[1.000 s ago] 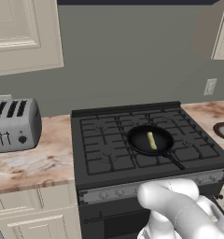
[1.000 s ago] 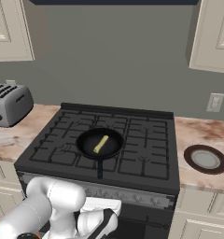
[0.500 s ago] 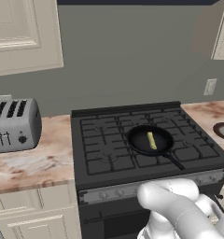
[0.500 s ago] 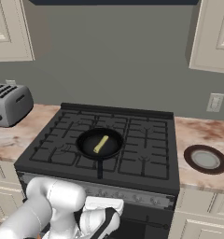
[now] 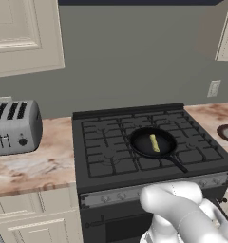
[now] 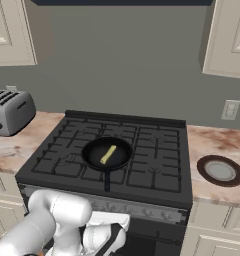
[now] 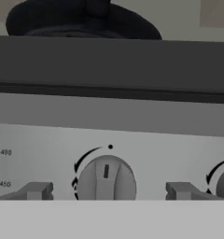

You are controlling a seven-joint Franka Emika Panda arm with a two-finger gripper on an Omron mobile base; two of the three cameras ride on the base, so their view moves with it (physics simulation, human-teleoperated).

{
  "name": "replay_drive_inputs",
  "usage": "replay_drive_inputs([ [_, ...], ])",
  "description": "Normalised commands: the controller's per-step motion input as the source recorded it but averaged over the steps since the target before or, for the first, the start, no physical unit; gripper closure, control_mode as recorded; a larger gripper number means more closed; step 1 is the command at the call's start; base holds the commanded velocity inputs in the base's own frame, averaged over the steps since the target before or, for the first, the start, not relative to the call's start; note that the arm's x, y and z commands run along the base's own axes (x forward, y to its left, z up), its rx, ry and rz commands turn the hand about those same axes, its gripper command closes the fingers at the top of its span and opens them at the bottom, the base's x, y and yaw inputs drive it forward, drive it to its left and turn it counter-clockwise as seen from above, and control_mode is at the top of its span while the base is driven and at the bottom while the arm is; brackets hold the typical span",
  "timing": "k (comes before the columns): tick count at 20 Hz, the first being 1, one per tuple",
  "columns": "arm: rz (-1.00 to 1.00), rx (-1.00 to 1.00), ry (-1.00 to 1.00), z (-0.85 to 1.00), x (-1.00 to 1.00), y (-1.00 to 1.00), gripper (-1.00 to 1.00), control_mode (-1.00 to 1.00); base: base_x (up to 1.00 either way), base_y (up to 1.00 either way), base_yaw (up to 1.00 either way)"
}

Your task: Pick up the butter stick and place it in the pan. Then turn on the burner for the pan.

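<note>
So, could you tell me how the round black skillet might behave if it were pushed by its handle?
The round black skillet would probably pivot rather than slide straight, since its long thin handle sticks out. Sitting on raised grates, it may catch or rock.

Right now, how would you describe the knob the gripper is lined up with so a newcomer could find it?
On the black stove, follow the silver control panel along its front edge. The knob is the round grey dial framed between the two fingertips, below the pan. Unlike its neighbour at the right, it shows its full width, with a small dot above it.

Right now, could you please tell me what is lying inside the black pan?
The butter stick lies in the pan, near its middle. The pan's floor beneath the stick is covered.
</note>
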Motion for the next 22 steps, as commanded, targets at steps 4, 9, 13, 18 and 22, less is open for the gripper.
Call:
replay_drive_inputs([
  [4,0.0,0.0,0.0,0.0,0.01,0.3,1.0,-1.0,0.0,0.0,0.0],
  [9,-0.02,0.0,0.0,0.1,0.0,0.12,1.0,-1.0,0.0,0.0,0.0],
  [13,-0.05,0.0,0.0,0.23,0.0,0.03,1.0,-1.0,0.0,0.0,0.0],
  [18,-0.02,0.0,-0.1,0.26,0.0,0.01,1.0,-1.0,0.0,0.0,0.0],
  [22,0.0,0.0,-0.28,0.28,0.0,0.0,1.0,-1.0,0.0,0.0,0.0],
])
